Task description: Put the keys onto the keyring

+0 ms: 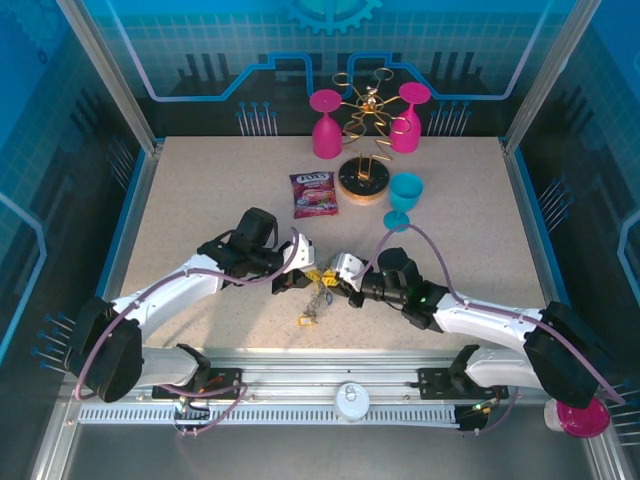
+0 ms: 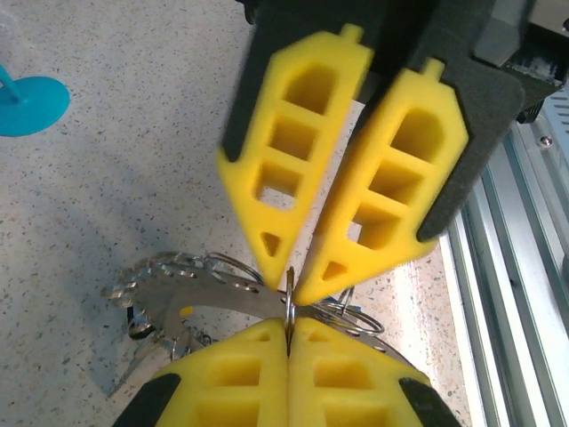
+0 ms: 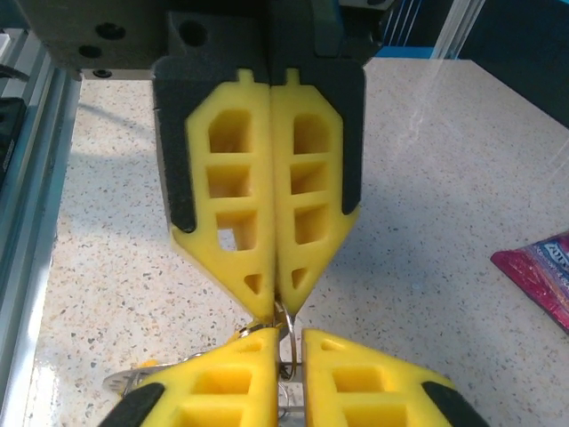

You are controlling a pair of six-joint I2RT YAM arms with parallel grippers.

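Reaching inward tip to tip, left gripper (image 2: 289, 327) pinches a keyring (image 2: 213, 299) loop; right gripper (image 3: 292, 342) straddles it, slightly parted.

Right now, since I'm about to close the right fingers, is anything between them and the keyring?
Nothing visible. The right fingers stand slightly apart around a wire loop at the keyring, which the left fingers pinch shut.

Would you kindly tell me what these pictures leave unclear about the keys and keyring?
Top view: the keys are too small and tangled to count.
Left wrist view: the keyring is partly hidden behind the left fingers.
Right wrist view: the wire loop is partly hidden by the left fingers.
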